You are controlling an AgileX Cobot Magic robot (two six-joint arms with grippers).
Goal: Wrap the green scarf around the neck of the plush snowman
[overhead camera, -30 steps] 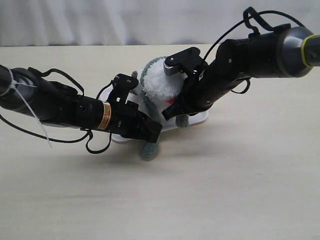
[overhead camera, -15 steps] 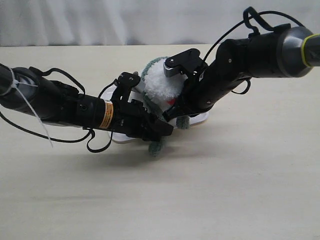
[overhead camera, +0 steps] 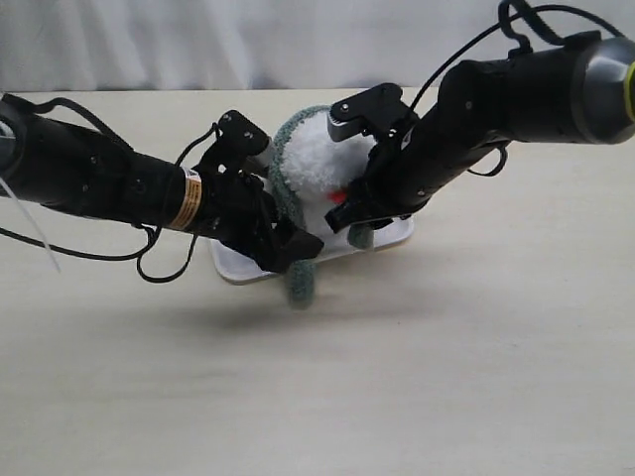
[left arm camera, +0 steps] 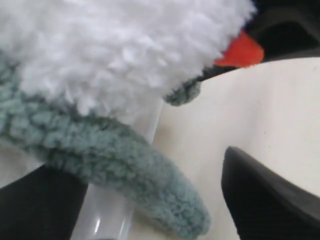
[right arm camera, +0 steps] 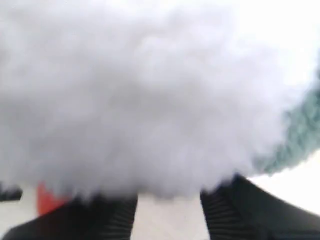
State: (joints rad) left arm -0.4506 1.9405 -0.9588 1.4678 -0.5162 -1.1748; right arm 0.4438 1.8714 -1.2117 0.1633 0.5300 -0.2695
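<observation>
Fluff of the plush snowman blurs the right wrist view and buries the jaws of the right gripper: grip cannot be told. Jaws of the left gripper stand released, spread; the green scarf end lies between them, against one. Snowman sits near tabletop far edge, centre; broad room toward near edge.
</observation>
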